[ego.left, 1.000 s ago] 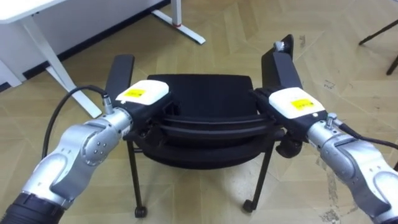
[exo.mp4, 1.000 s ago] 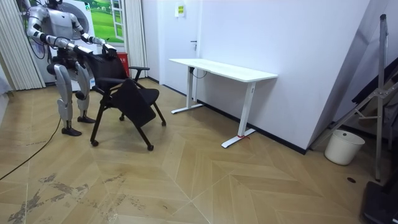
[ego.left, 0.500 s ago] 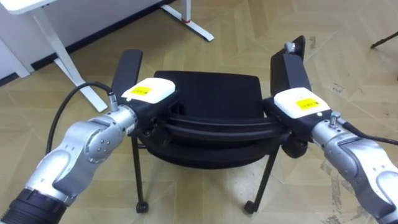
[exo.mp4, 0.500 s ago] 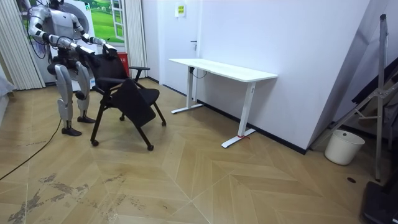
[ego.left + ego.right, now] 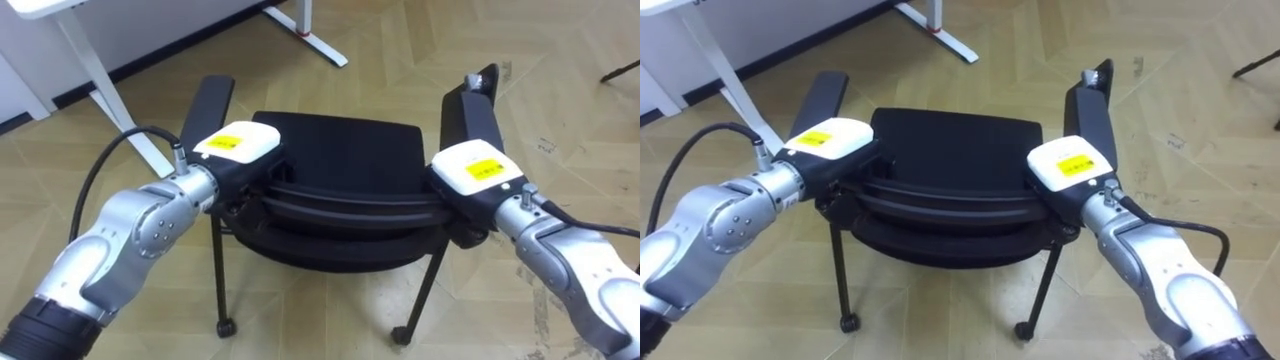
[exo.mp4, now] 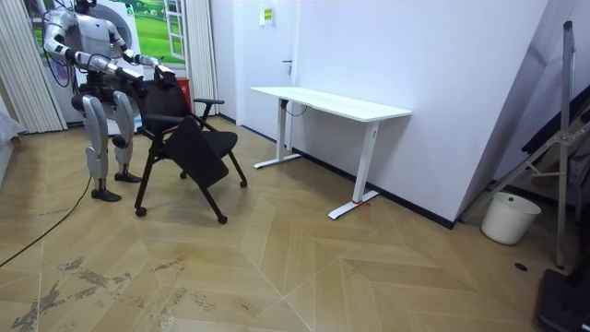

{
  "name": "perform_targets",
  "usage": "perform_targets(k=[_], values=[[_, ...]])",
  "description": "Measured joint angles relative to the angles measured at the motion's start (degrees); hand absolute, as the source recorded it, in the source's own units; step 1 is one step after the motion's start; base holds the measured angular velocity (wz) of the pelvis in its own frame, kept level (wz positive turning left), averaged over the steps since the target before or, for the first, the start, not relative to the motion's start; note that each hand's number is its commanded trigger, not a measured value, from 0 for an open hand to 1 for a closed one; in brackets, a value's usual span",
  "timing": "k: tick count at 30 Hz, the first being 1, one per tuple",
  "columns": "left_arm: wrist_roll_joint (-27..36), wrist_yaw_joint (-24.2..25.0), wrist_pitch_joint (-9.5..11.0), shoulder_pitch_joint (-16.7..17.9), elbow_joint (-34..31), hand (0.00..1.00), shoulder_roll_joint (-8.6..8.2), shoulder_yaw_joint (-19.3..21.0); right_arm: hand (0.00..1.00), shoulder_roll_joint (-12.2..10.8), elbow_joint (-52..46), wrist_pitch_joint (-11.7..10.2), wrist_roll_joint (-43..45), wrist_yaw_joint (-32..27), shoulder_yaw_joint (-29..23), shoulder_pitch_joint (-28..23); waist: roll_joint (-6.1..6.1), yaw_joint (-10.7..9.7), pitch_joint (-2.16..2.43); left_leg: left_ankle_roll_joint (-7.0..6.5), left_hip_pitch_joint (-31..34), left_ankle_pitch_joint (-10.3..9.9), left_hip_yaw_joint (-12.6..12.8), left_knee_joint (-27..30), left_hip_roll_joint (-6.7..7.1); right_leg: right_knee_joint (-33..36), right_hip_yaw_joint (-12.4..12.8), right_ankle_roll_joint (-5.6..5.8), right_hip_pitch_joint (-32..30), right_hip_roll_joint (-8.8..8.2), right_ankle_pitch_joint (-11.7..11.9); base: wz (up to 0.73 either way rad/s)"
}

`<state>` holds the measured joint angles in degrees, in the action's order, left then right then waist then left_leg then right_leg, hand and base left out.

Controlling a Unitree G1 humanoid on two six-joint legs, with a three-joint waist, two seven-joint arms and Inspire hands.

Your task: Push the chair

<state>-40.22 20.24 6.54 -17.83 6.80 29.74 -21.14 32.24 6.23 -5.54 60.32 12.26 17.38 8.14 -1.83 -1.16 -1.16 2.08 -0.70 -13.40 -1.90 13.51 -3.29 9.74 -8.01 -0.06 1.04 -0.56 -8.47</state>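
Left hand [image 5: 236, 147] and right hand [image 5: 477, 170] sit atop the chair [image 5: 340, 152] — grasping or not, cannot tell.

- Bright, even indoor light fills the room, with no harsh glare.
- The chair [image 5: 335, 160] throws only a faint, soft shadow on the wooden floor [image 5: 560, 90].
- The white wall [image 6: 442, 92] is evenly lit.

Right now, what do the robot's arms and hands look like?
Both arms are rounded silver-grey shells, the left turning black at its upper end. The left hand and right hand are black, each topped by a white plate with a yellow label. Black cables run from both wrists.
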Motion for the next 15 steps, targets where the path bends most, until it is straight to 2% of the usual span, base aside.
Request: perform_targets(k=[15], values=[[-0.1,-0.4,-0.1,0.0,0.0,1.00,0.28,0.0,1.00,0.1,-0.2,-0.8,0.4,-0.2,0.0,0.0,0.23,0.0,-0.06,0.00,0.0,0.0,0.2,0.0,-0.01,0.0,-0.1,0.04,0.0,-0.04,0.0,0.00]])
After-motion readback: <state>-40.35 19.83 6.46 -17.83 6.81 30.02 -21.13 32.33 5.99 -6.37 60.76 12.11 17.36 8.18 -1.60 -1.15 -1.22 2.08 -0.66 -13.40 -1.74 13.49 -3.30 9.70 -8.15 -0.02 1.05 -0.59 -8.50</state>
